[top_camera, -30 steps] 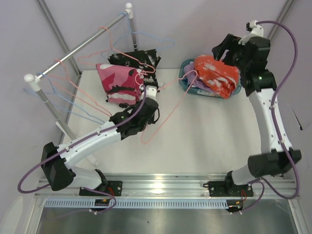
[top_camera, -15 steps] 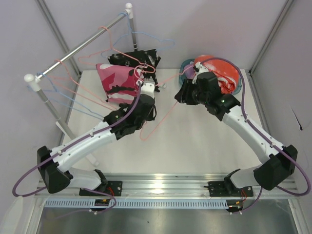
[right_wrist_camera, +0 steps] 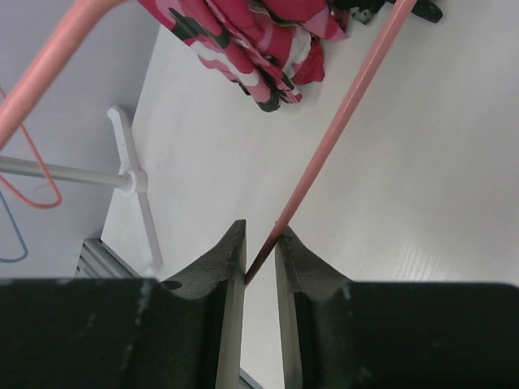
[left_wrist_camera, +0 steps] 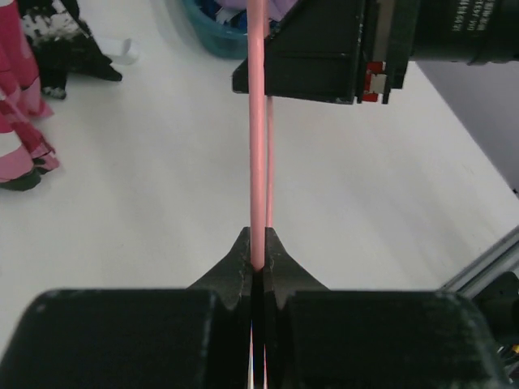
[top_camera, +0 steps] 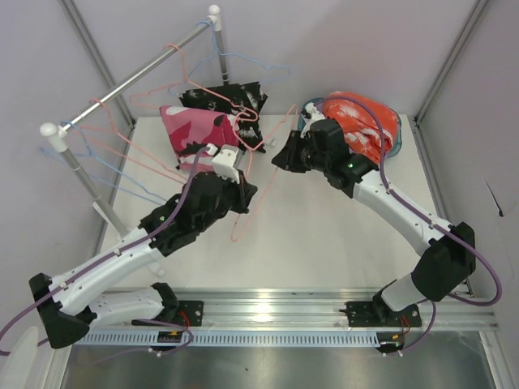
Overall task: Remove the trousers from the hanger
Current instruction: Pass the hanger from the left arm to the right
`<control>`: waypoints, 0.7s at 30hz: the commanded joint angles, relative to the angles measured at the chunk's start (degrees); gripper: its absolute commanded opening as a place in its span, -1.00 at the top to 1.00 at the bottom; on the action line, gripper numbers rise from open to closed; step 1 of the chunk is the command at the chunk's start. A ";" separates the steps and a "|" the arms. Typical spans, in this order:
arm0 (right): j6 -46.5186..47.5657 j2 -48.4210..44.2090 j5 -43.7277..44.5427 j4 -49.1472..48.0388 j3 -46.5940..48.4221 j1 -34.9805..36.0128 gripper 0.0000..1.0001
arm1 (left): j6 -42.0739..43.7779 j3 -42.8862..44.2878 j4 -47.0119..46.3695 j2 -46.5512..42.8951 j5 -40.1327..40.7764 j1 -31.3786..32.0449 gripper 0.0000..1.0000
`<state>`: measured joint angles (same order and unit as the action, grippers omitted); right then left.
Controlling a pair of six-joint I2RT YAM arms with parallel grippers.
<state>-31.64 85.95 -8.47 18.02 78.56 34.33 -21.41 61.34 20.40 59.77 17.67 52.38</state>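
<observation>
1. The left claw (left_wrist_camera: 258, 261) is clamped hard on the pink wire hanger (left_wrist_camera: 258, 121). Its fingers are pressed together with the wire nipped between them, and the wire runs straight out ahead of the tips.
2. The right claw (right_wrist_camera: 259, 235) is in on the same wire! Its fingers stand a sliver apart. The wire slants into the gap and is wedged against both fingers, so there's a pinch here.
3. From the left wrist, the right claw's black body shows at the top right of the view, close up along the wire.
4. The pink-magenta patterned trousers (top_camera: 190, 130) hang ahead and to the left of the left claw, near it. From the right claw they sit ahead, just left of the wire.
5. The black speckled trousers (top_camera: 231, 97) are just beyond the pink pair, further out from both claws.
6. The orange trousers (top_camera: 369, 121) are heaped in the blue basket (left_wrist_camera: 203, 36), behind the right claw alongside its arm.
7. The rack rail (top_camera: 130, 81) is off to the left of the left claw, well apart, with thin wire hangers on it.
8. The white table (top_camera: 324, 235) lies under both claws.
</observation>
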 commanded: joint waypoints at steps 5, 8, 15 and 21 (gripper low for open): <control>0.00 -0.61 1.17 -8.26 -0.52 -1.10 0.81 | 1.72 -5.61 -14.07 -6.77 -8.79 0.27 1.00; 0.08 -0.79 1.26 -8.27 -0.43 -1.19 0.80 | 0.85 -6.15 -15.22 -7.12 -8.79 0.27 1.00; 0.26 0.18 -0.93 -8.36 -0.69 -1.28 0.62 | -1.35 -5.62 -16.01 -5.63 -11.00 0.18 0.99; 2.54 -0.17 -1.90 -3.54 -0.17 -1.72 -0.24 | -7.41 -2.74 -9.61 -4.75 -1.46 0.27 0.99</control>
<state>-31.55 85.93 -10.81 12.16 77.89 33.19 -24.18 54.81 9.74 55.11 10.04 52.38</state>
